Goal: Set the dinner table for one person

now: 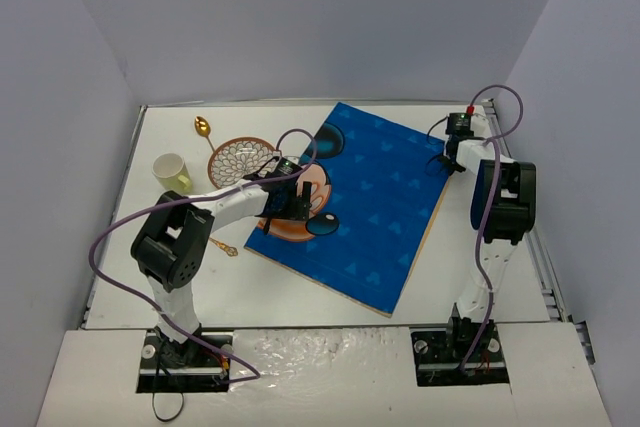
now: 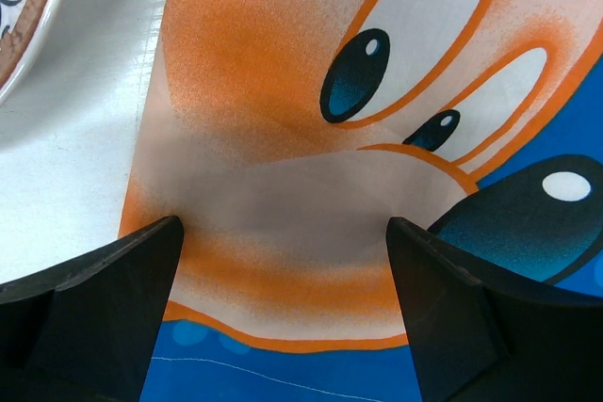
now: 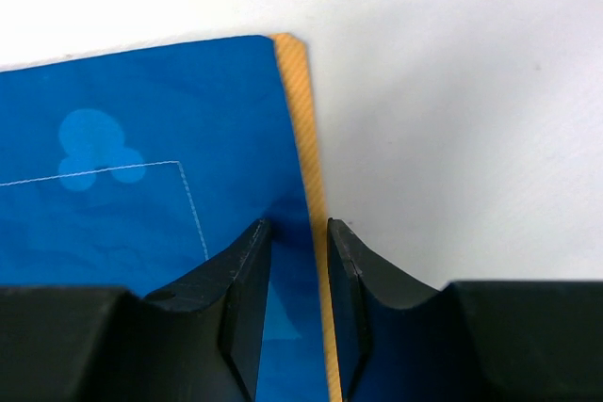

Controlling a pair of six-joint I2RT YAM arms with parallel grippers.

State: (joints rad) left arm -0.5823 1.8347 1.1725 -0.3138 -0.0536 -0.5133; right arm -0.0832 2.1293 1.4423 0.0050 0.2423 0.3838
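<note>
A blue cartoon-mouse placemat (image 1: pixel 380 197) lies askew on the white dinner table (image 1: pixel 300 292). My left gripper (image 1: pixel 288 205) hovers open and empty just above the orange mouse face at the mat's left end (image 2: pixel 283 120), its jaws wide apart (image 2: pixel 283 233). My right gripper (image 1: pixel 452 160) is at the mat's far right corner. In the right wrist view its jaws (image 3: pixel 300 228) stand close together around the mat's orange-backed edge (image 3: pixel 300 110), blue cloth (image 3: pixel 141 167) on their left and bare table (image 3: pixel 452 91) on their right.
A brown patterned plate (image 1: pixel 243 160) sits just left of the mat and shows in the left wrist view (image 2: pixel 19 7). A pale yellow cup (image 1: pixel 172 173) stands left of it. A gold spoon (image 1: pixel 203 127) lies behind the plate. Another gold utensil (image 1: pixel 228 249) lies under the left arm.
</note>
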